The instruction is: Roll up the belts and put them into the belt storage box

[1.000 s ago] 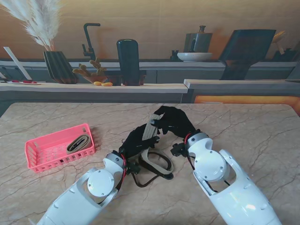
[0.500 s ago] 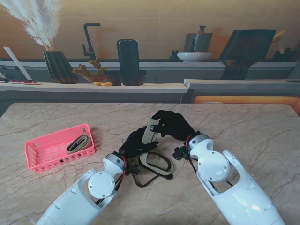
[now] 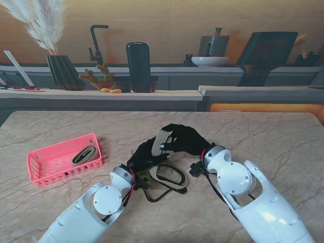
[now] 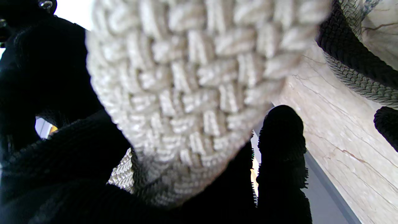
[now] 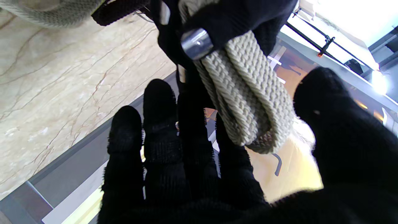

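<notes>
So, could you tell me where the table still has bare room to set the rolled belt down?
Bare marble lies right of the right hand, and along the far edge. A smaller patch sits between the pink basket and the left hand. It is crowded mid-table, where both hands hold the woven belt over its loose loop.

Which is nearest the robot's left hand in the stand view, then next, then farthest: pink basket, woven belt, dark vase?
1. Woven belt, held in the left hand.
2. Pink basket, on the table's left.
3. Dark vase, on the far counter.
</notes>
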You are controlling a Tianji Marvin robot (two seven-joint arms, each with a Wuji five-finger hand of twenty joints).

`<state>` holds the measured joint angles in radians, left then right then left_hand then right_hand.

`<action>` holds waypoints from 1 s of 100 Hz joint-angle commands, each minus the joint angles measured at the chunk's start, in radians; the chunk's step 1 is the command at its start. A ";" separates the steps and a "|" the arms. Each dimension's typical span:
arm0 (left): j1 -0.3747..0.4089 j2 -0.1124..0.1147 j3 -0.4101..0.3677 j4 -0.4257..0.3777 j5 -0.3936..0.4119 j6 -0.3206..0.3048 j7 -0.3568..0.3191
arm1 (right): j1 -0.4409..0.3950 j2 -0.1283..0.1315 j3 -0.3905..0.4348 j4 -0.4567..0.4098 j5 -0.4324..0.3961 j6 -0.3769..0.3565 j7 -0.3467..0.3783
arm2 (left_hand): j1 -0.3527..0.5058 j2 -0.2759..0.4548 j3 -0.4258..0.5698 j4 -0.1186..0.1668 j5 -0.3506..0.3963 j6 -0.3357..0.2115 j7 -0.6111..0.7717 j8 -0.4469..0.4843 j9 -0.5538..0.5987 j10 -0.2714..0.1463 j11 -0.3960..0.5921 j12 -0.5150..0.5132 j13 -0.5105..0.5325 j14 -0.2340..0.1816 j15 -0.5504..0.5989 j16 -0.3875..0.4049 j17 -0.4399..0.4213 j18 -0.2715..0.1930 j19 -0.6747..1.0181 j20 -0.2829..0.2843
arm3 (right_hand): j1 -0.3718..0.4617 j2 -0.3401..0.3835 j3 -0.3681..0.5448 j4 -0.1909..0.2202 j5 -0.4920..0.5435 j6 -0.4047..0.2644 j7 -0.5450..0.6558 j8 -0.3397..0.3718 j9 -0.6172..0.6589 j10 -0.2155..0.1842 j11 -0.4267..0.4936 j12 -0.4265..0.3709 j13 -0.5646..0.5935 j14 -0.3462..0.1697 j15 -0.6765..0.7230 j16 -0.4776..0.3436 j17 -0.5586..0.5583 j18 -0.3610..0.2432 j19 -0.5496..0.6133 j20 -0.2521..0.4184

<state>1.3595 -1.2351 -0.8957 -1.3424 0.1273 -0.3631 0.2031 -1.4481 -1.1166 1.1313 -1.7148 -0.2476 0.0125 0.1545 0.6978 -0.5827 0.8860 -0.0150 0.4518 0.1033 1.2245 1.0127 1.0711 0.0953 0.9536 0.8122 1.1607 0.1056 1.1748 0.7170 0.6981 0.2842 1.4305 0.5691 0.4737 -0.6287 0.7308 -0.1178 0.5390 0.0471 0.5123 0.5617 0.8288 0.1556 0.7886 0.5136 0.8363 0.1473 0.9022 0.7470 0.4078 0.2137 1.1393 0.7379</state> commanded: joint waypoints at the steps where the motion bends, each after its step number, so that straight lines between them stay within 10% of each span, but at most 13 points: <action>1: 0.006 -0.009 -0.002 -0.013 -0.001 -0.007 0.010 | -0.016 0.006 0.001 -0.002 -0.025 -0.009 0.005 | 0.031 0.026 0.048 0.017 -0.045 -0.078 0.024 0.023 -0.007 -0.043 0.078 0.072 -0.007 -0.056 -0.038 0.008 -0.015 0.014 -0.002 -0.010 | -0.002 -0.003 -0.031 0.042 -0.030 0.001 -0.008 0.012 -0.041 0.023 -0.050 -0.017 -0.032 -0.021 -0.021 0.012 -0.009 -0.024 -0.013 0.037; 46: 0.001 -0.007 0.003 -0.005 -0.011 -0.035 -0.004 | 0.011 -0.007 -0.035 0.033 0.070 0.032 0.005 | 0.123 0.044 0.080 -0.054 0.056 -0.016 -0.137 -0.245 0.035 0.012 -0.049 0.007 0.015 0.045 -0.156 -0.034 -0.002 0.061 -0.050 -0.013 | 0.055 -0.012 -0.097 0.037 -0.096 0.055 -0.098 0.001 -0.083 0.031 -0.015 -0.004 -0.020 -0.039 -0.002 0.021 0.019 -0.046 -0.036 0.035; 81: -0.003 -0.003 0.006 -0.009 -0.011 0.008 -0.023 | 0.028 -0.019 -0.069 0.057 0.028 -0.062 -0.065 | 0.080 -0.010 0.212 -0.033 0.089 -0.003 -0.071 -0.220 0.078 0.022 0.040 0.045 0.051 0.040 -0.043 -0.013 0.019 0.098 0.018 0.011 | 0.065 0.008 0.219 0.012 0.083 -0.113 0.116 0.060 0.038 -0.006 0.078 0.031 0.064 -0.058 0.142 0.082 0.070 -0.059 0.011 0.039; 87: -0.003 -0.002 0.007 -0.010 -0.015 0.013 -0.029 | 0.032 -0.021 -0.077 0.063 0.009 -0.078 -0.079 | 0.081 -0.010 0.214 -0.032 0.090 0.001 -0.072 -0.219 0.079 0.024 0.041 0.044 0.050 0.043 -0.038 -0.015 0.016 0.103 0.021 0.011 | 0.138 0.024 0.157 -0.087 0.102 -0.175 0.296 -0.124 0.096 -0.025 0.060 0.016 0.098 -0.060 0.149 0.075 0.082 -0.057 0.026 0.035; 100: -0.004 0.001 0.009 -0.014 -0.019 0.025 -0.042 | 0.041 -0.023 -0.091 0.074 0.000 -0.093 -0.091 | 0.083 -0.011 0.209 -0.032 0.091 0.003 -0.075 -0.220 0.079 0.030 0.041 0.043 0.050 0.046 -0.034 -0.020 0.014 0.104 0.024 0.008 | 0.170 0.023 0.123 -0.109 0.147 -0.230 0.408 -0.208 0.175 -0.045 0.016 -0.014 0.125 -0.054 0.147 0.071 0.085 -0.050 0.035 0.034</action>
<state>1.3540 -1.2313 -0.8923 -1.3520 0.1093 -0.3523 0.1746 -1.4083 -1.1232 1.0584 -1.6200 -0.2549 -0.0619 0.0508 0.7425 -0.6046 0.9748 -0.0548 0.5283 0.0527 1.1474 0.7787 1.0863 0.1457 0.9086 0.8243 1.1723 0.1696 1.1154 0.6936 0.7039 0.3646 1.4038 0.5674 0.5981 -0.6292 0.8476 -0.1888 0.5256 0.1064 0.6696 0.3341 0.9376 0.2540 0.7988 0.5093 0.9454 0.1543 1.0367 0.8126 0.4927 0.1845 1.1398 0.7393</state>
